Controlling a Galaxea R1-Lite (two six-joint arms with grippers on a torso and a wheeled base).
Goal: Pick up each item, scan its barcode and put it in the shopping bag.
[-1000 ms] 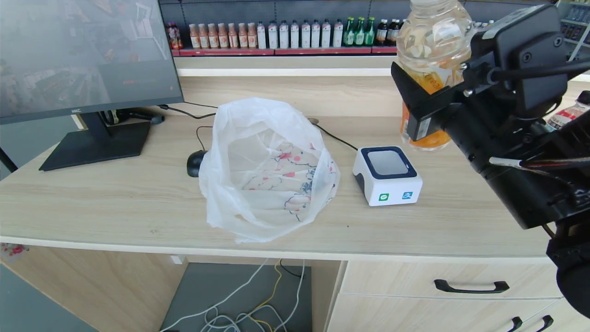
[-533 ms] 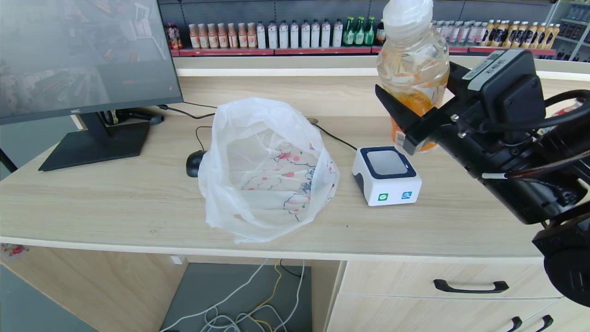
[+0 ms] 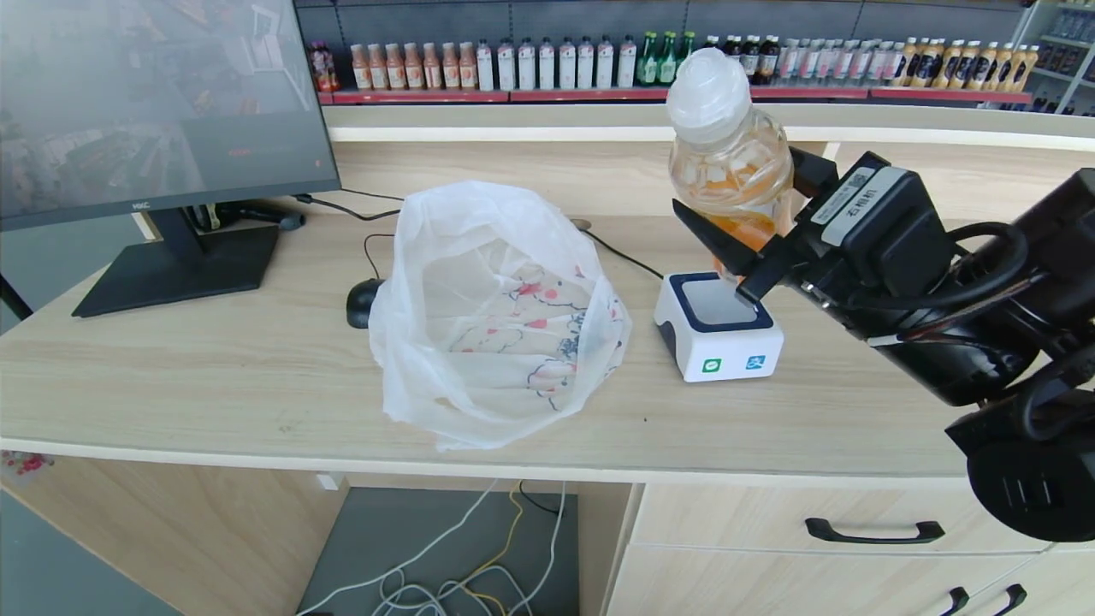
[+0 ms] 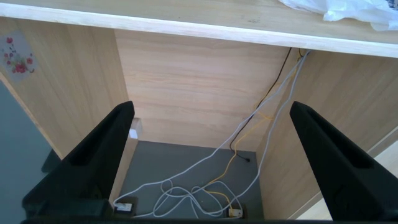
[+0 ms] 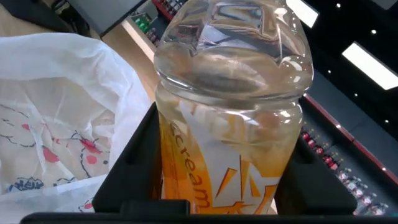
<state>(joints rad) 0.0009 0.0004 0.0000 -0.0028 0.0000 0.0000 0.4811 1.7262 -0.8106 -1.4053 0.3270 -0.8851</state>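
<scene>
Head view: over the last sec the right gripper (image 3: pixel 746 224) has brought the bottle (image 3: pixel 729 162) down and across. It was high up and off to the scanner's (image 3: pixel 717 325) right-hand side. Now the base hangs just above the scanner's window, at its far right corner, not touching as far as can be seen. Jaws are clamped on the bottle's lower half, one on the near side, one behind. Meaning for the task: pick-up is done and the scan step looks to be starting; bagging is not yet done. The shopping bag (image 3: pixel 496 316) stands open on the counter (image 3: pixel 214 376), just beside the scanner on its left. Bottle's long axis is near upright: white cap up, base down twd the scanner window, cap leaning a bit twd the bag side. Which side carries the barcode can't be told.

Left wrist view: the left gripper (image 4: pixel 214 162) has jaws wide apart, holding nothing. It is held out in front of the counter, well away from the scanner, with cables (image 4: pixel 205 186) on the floor below.

Right wrist view: the jaws pinch the bottle (image 5: pixel 230 124) on both sides of its orange-labelled body. The clear shoulder is above them, and the bag (image 5: pixel 56 124) is close alongside.
</scene>
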